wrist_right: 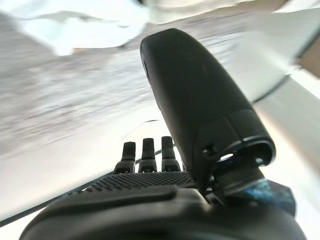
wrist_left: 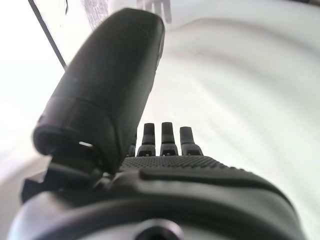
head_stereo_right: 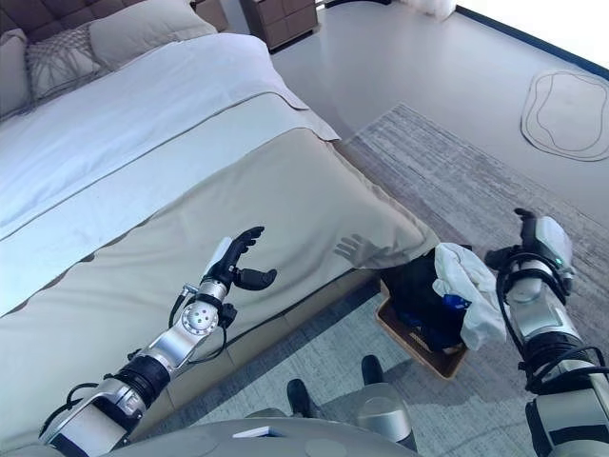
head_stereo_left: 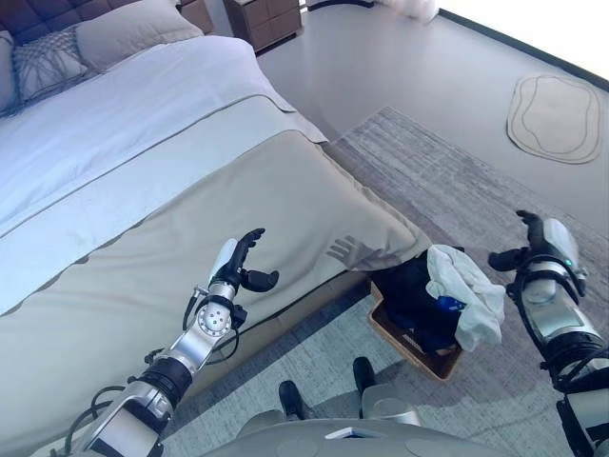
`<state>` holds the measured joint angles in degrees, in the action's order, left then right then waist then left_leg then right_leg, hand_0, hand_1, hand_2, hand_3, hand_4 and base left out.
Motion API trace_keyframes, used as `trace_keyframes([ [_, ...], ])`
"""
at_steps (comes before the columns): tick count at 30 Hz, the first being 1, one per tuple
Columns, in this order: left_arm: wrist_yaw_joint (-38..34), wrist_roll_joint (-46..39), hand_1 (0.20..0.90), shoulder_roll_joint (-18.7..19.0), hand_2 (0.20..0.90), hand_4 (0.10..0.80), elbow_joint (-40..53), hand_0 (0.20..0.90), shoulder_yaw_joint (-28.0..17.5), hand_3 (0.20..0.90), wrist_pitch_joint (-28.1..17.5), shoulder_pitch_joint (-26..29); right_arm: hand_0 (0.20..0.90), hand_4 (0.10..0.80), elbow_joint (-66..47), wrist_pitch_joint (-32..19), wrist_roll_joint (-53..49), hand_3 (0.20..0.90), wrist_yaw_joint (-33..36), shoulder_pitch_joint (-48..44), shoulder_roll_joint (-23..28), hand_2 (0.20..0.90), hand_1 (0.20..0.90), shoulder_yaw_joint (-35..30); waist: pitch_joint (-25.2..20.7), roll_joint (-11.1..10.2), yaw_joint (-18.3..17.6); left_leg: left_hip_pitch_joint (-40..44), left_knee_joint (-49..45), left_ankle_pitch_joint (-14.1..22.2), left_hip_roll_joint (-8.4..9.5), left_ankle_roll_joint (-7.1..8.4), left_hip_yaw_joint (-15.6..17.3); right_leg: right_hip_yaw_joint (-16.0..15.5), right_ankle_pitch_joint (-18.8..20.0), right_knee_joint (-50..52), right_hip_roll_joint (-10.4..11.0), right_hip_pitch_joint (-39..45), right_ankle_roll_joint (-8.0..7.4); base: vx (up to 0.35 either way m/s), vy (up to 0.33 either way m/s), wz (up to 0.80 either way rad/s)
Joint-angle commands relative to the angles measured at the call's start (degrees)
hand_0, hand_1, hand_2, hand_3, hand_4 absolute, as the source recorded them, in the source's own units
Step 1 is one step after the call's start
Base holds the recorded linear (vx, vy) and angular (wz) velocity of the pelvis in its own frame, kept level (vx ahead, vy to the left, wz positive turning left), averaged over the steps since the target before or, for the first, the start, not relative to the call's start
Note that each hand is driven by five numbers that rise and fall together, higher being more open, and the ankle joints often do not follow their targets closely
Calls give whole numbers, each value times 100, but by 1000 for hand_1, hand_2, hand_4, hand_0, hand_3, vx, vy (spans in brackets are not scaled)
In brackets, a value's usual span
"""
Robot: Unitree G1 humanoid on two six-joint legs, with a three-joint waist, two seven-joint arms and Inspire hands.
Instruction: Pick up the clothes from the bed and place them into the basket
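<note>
Grey patterned carpet (head_stereo_left: 447, 181) covers the floor beside the bed, running out to smooth bare floor farther off. Nearest the robot, the left hand (head_stereo_left: 238, 265) hovers above the foot of the bed (head_stereo_left: 143, 248), its fingers straight and spread with the thumb standing out, holding nothing. On the other side the right hand (head_stereo_left: 538, 243) hangs over the carpet just beside the basket (head_stereo_left: 411, 345), fingers likewise extended and empty; its wrist view shows straight fingers (wrist_right: 145, 150), with carpet and part of the white garment past them. Between the arms, the basket stands on the carpet against the bed's lower corner, and the clothes are in it: a dark garment (head_stereo_left: 411, 297) fills the inside and a white garment (head_stereo_left: 468, 290) is draped over its right rim, hanging down the outside. Beyond, the bed's tan cover gives way to a white sheet, with pillows (head_stereo_left: 86, 43) at the head. Farther still, a dark nightstand (head_stereo_left: 266, 19) stands by the wall and a small pale mat (head_stereo_left: 557, 116) lies on the bare floor, well apart from the basket.
</note>
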<state>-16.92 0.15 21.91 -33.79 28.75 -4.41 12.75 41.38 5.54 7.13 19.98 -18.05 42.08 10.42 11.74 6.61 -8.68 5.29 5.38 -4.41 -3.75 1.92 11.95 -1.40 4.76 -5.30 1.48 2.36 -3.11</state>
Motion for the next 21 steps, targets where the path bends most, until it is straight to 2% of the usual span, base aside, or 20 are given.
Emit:
trace_keyframes([
  [1,-226,227,900,6,900,800,-433,900,-210,900,-587,138,900,800,-253,-496,280,900,518,-443,-292,900,900,435,-572,-430,264,-17,-38,352,-61,128,-242,-230,92,30,329,-127,-255,16,-14,21],
  [2,-227,227,900,8,900,800,-436,900,-211,900,-589,136,900,800,-251,-497,281,900,520,-444,-296,900,900,439,-574,-432,258,-20,-38,351,-60,128,-246,-234,90,30,331,-127,-255,14,-9,28],
  [4,-213,302,900,-104,900,800,-630,900,-227,900,-656,0,900,800,-367,-527,253,900,619,-313,-702,900,900,691,-598,-476,398,-66,-38,336,-44,107,-348,-324,65,30,350,-95,-244,24,7,28],
  [7,-214,319,900,-194,900,800,-816,900,-204,900,-672,-98,900,800,-348,-660,469,900,749,-146,-1042,900,900,932,-635,-508,521,-114,-38,314,-34,90,-447,-438,33,30,368,-49,-238,32,16,28],
  [12,-152,396,900,-263,900,800,-1079,900,-265,900,-742,-222,900,800,-352,-881,921,900,764,142,-1332,900,900,1238,-682,-557,691,-159,-38,297,-5,52,-574,-644,-21,30,411,44,-236,33,20,25],
  [15,-90,383,900,-272,900,800,-1275,900,-314,900,-779,-314,900,800,-463,-832,1137,900,672,411,-1420,900,900,1432,-685,-604,792,-191,-38,282,25,27,-660,-757,-46,30,435,106,-246,14,19,28],
  [21,124,470,900,-308,900,800,-1810,900,-498,900,-723,-499,900,800,-173,-909,1193,900,590,716,-1644,900,900,1485,-728,-697,958,-202,-38,271,65,-3,-821,-941,-90,30,463,231,-269,34,-12,13],
])
